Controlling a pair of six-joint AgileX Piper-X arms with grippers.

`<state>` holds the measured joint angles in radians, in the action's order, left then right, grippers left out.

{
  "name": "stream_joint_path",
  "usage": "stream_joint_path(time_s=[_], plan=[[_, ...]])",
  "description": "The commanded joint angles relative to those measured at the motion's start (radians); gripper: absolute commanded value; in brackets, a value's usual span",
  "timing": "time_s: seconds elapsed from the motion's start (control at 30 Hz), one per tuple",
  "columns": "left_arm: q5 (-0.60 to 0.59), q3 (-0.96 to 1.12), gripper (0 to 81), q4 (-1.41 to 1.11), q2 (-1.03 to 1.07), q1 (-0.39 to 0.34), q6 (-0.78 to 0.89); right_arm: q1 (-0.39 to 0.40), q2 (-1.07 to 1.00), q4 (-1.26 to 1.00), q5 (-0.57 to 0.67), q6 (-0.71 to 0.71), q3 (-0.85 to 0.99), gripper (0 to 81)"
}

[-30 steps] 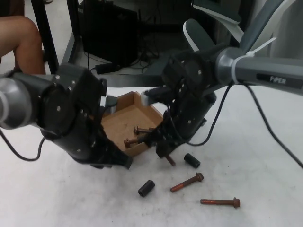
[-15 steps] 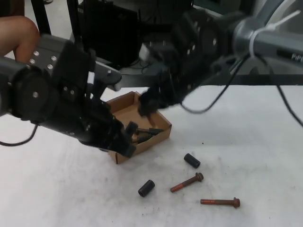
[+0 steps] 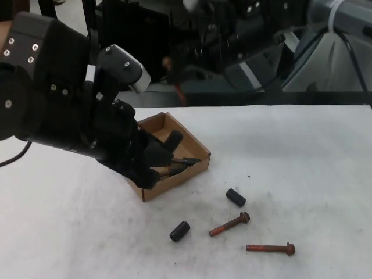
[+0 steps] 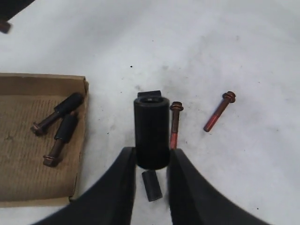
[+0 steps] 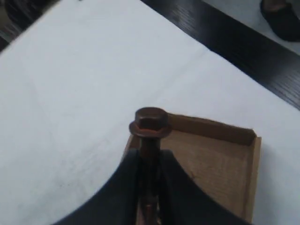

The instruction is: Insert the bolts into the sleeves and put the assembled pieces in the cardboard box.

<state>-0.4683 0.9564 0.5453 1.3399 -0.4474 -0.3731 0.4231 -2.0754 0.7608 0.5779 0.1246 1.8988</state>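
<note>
right tool (image 5: 149, 158) clamped on bolt (image 5: 149, 123) | cardboard box (image 5: 211, 128) behind, on white bench (image 5: 70, 93)

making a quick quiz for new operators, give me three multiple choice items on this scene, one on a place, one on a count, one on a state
1. Where do the two assembled pieces lie?
A in the cardboard box
B on a shelf
C on the floor

2. How many loose bolts lie on the bench?
A one
B two
C four

3. What is the state of the left pincer?
A open and empty
B shut on a black sleeve
C shut on a bolt

Answers:
1 A, the left wrist view shows both bolt-in-sleeve pieces on the box floor.
2 B, the high view shows two bolts lying outside the box.
3 B, the left wrist view shows the sleeve clamped in it.
</note>
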Motion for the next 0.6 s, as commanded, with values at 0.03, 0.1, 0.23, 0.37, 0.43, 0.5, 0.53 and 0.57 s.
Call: stream_joint_path(time_s=[0.03,0.1,0.23,0.37,0.43,0.5,0.53,0.57], plan=[[-0.081,0.002,0.8,-0.050,-0.016,0.043,-0.039,-0.029,0.027,-0.153,0.262,-0.125,0.034,0.2],[-0.081,0.002,0.8,-0.107,-0.016,0.069,-0.037,-0.038,0.027,-0.188,0.335,-0.133,0.036,0.2],[-0.110,0.002,0.8,-0.294,-0.016,0.139,0.058,-0.054,0.027,-0.257,0.374,-0.177,0.036,0.2],[-0.181,0.002,0.8,-0.473,-0.016,0.205,0.188,-0.066,0.027,-0.339,0.433,-0.223,0.036,0.2],[-0.192,0.002,0.8,-0.498,-0.016,0.224,0.192,-0.069,0.027,-0.407,0.451,-0.263,0.036,0.2],[-0.193,0.002,0.8,-0.496,-0.016,0.231,0.189,-0.069,0.027,-0.491,0.461,-0.300,0.036,0.2],[-0.206,0.000,0.8,-0.490,-0.016,0.230,0.187,-0.069,0.027,-0.539,0.460,-0.329,0.036,0.2],[-0.226,0.000,0.8,-0.480,-0.016,0.230,0.182,-0.069,0.025,-0.578,0.460,-0.363,0.036,0.2]])
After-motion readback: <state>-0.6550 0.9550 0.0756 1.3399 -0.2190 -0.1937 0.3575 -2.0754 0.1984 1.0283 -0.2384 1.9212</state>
